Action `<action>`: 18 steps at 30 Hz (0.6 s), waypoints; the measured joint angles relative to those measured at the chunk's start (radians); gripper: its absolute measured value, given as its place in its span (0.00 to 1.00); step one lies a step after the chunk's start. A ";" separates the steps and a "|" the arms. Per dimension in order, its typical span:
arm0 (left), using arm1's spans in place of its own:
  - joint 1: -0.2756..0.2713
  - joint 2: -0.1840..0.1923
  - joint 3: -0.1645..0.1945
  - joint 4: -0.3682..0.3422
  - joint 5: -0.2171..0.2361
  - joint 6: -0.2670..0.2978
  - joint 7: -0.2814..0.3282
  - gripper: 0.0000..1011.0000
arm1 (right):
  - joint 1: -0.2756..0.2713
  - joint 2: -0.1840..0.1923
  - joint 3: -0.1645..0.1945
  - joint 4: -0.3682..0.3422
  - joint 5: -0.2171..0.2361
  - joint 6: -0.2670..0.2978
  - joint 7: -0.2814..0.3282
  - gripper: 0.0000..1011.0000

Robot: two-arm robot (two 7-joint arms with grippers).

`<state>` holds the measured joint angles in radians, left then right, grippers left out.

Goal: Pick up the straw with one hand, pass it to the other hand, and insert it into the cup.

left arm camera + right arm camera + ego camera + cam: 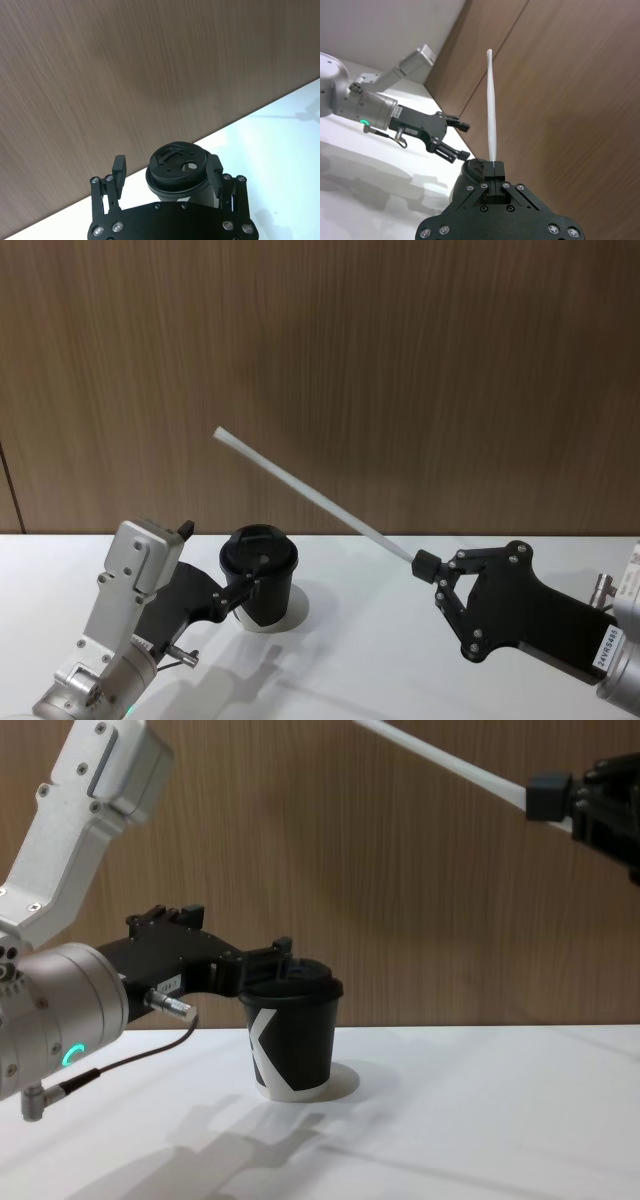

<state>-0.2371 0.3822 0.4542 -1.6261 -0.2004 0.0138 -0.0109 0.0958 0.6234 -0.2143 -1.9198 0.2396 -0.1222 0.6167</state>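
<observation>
Grips straw (314, 495) by low end in right tool (425, 565), pinched at 3 o'clk of cup (270, 595), tip slanted to 10 o'clk; spreads left tool (167, 167) wide beside cup on table (380, 670), prob. to steady it.

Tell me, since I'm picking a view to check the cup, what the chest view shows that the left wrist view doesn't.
Chest view: the straw held aloft in the shut right gripper, and the cup's white K. Left wrist view: the lid's top with its hole. Both: the cup on the white table, the open left gripper beside it.
</observation>
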 joint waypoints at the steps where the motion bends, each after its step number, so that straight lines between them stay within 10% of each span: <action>1: 0.000 0.000 0.000 0.000 0.000 0.000 0.000 0.99 | 0.003 0.001 -0.001 -0.001 0.002 -0.003 0.004 0.00; 18: 0.000 0.000 0.000 0.000 0.000 0.000 0.000 0.99 | 0.031 0.017 -0.015 -0.007 0.021 -0.035 0.048 0.00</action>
<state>-0.2371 0.3821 0.4542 -1.6261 -0.2004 0.0138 -0.0110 0.1272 0.6400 -0.2292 -1.9270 0.2602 -0.1567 0.6647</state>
